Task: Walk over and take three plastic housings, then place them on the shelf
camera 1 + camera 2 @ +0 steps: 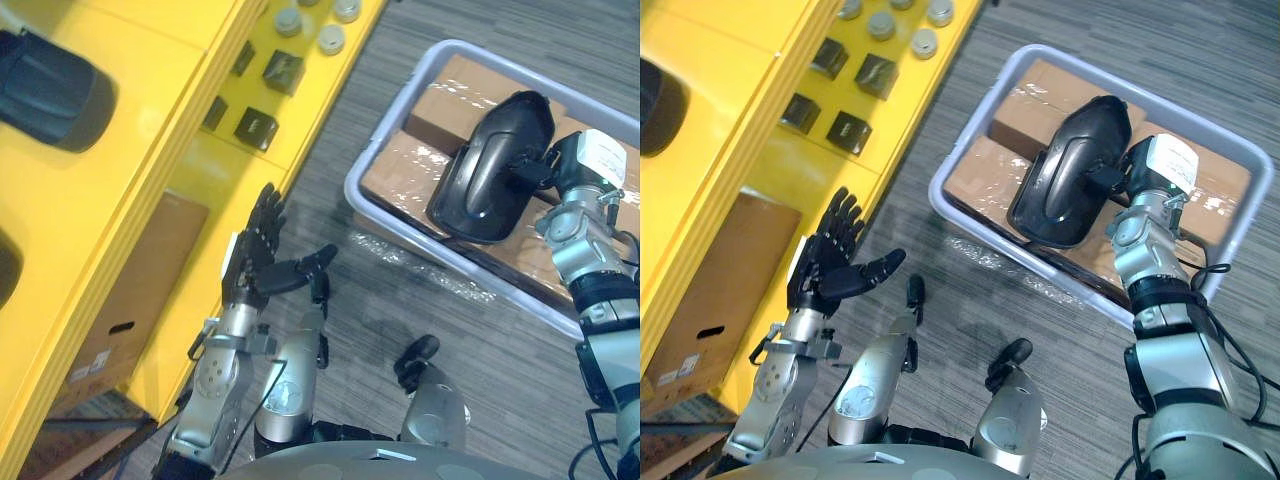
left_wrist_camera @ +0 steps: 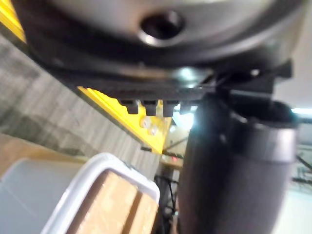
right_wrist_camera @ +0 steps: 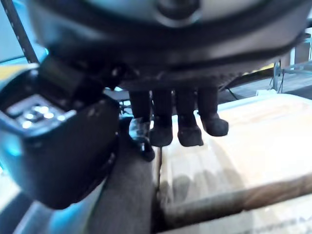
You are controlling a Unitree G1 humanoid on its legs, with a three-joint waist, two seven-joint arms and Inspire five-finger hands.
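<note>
A black plastic housing (image 1: pixel 492 165) hangs tilted over the grey bin (image 1: pixel 398 112), and my right hand (image 1: pixel 556 160) is shut on its right side. In the right wrist view the fingers (image 3: pixel 168 124) curl down beside the housing's dark body (image 3: pixel 127 195). Another black housing (image 1: pixel 45 90) lies on the top of the yellow shelf (image 1: pixel 130 190) at the far left, and a dark edge of a further one (image 1: pixel 6 265) shows lower down. My left hand (image 1: pixel 255 262) is open with straight fingers, held up beside the shelf's front edge and holding nothing.
The bin holds wrapped cardboard boxes (image 1: pixel 445 100). On a lower shelf level lie small dark square parts (image 1: pixel 258 127) and grey round caps (image 1: pixel 330 38). A cardboard box (image 1: pixel 130 290) sits under the shelf. Striped grey carpet (image 1: pixel 400 300) lies between shelf and bin.
</note>
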